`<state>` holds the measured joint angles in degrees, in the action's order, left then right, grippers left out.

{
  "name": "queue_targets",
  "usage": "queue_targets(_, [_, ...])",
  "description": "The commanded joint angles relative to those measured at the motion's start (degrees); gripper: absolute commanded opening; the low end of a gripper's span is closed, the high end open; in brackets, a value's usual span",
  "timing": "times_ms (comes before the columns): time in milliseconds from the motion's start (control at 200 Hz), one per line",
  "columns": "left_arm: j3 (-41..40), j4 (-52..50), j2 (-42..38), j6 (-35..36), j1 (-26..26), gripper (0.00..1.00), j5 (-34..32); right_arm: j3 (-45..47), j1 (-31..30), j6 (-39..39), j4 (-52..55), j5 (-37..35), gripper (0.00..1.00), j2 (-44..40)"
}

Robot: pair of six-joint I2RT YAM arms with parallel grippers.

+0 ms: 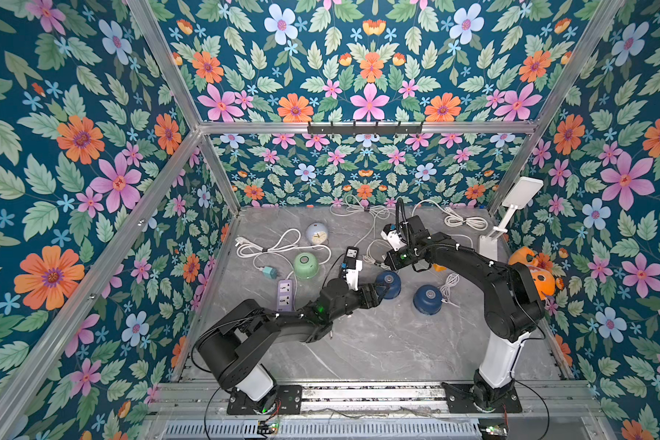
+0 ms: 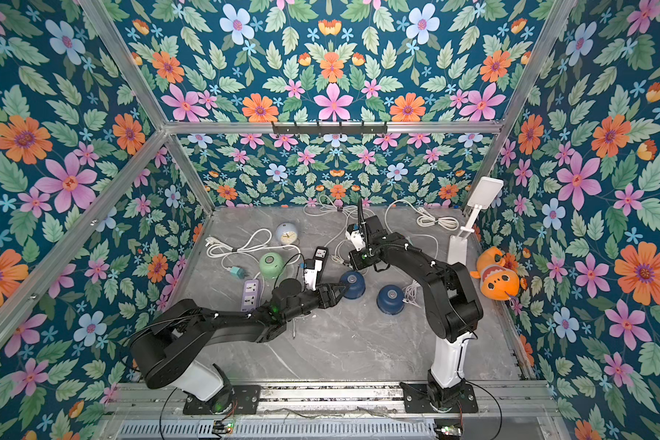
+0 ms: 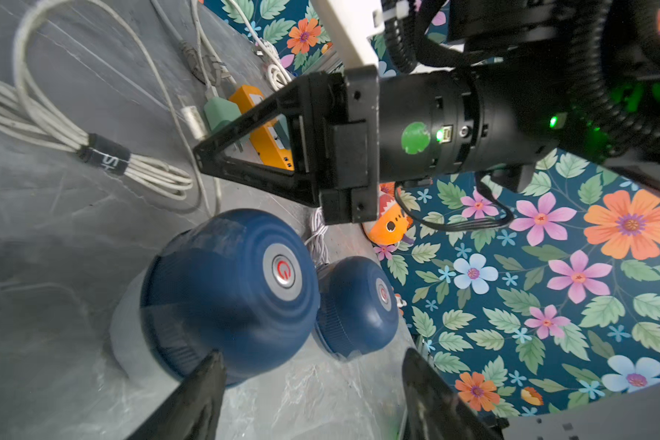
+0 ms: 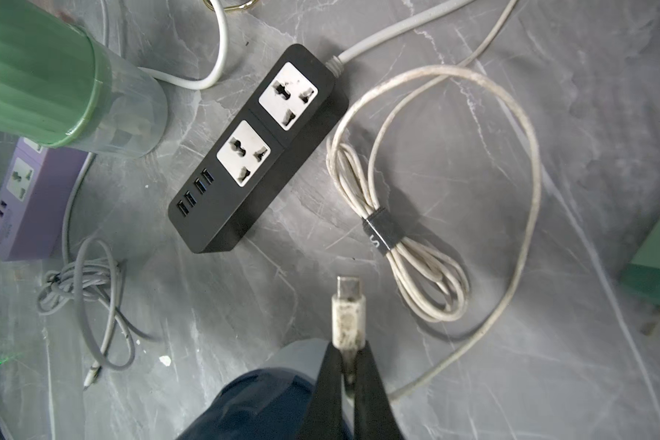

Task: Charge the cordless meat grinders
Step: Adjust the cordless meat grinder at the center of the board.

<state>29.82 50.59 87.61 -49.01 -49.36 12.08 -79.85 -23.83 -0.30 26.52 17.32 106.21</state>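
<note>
Right claw (image 4: 346,352) is closed on the plug (image 4: 347,308) of a white cable (image 4: 376,228), which it holds above the grey table (image 1: 359,343), near the black power strip (image 4: 260,152) but apart from it. Left claw (image 3: 313,365) is wide open at the navy grinder (image 3: 225,297) (if it touches, I cannot tell). Just beside stands the second navy grinder (image 3: 355,308). Further to the left stands the green grinder (image 1: 306,264).
</note>
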Motion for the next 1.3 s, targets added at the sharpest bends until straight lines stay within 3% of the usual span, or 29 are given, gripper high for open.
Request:
queue_targets(0, [-1.8, -6.5, -4.6, 9.2, -2.6, 0.77, -11.3, 0.3, 1.2, 1.8, 1.6, -1.9, 0.0, -1.4])
queue_targets(75, [-3.5, -8.1, -7.1, 14.8, -4.7, 0.83, -16.8, 1.3, 1.9, 2.3, 1.7, -1.7, 0.0, -2.0])
queue_targets(135, [-4.3, -8.9, -7.0, 15.5, -4.9, 0.89, -17.1, 1.9, 2.0, 2.1, 1.9, -1.7, 0.0, -2.1])
queue_targets(165, [-3.7, -11.1, -6.3, 15.4, -4.8, 0.98, -17.2, 2.0, 2.0, 2.0, 2.0, -1.7, 0.0, -2.0])
queue_targets(190, [-2.5, -13.8, -5.0, 15.1, -4.7, 1.0, -17.3, 2.1, 2.1, 2.1, 2.0, -1.6, 0.0, -1.9])
queue_targets(280, [1.3, -17.6, 0.3, 15.5, -4.8, 0.99, -14.8, 2.5, 2.4, 2.6, 1.8, -1.0, 0.0, -1.4])
queue_targets(335, [0.0, -13.1, 2.0, 15.7, -5.2, 0.93, -14.7, 2.6, 2.7, 3.0, 1.6, -0.3, 0.0, -1.1])
queue_targets(465, [-4.4, -4.2, 2.2, 20.4, -7.4, 0.9, -20.9, 2.4, 2.9, 3.3, 2.0, 1.1, 0.0, -0.4])
queue_targets(735, [-3.3, 5.8, 10.8, 33.5, -11.7, 0.91, -25.7, 1.3, 2.9, 2.2, 3.6, 4.0, 0.0, 1.9])
queue_targets(1010, [-2.5, 21.3, 20.8, 39.3, -11.7, 0.93, -28.8, 0.2, 2.7, 1.4, 5.0, 7.3, 0.0, 4.8])
queue_targets(1295, [1.5, 22.0, 24.6, 42.6, -10.3, 0.95, -27.1, -1.2, 2.5, 0.1, 6.9, 8.1, 0.0, 6.3])
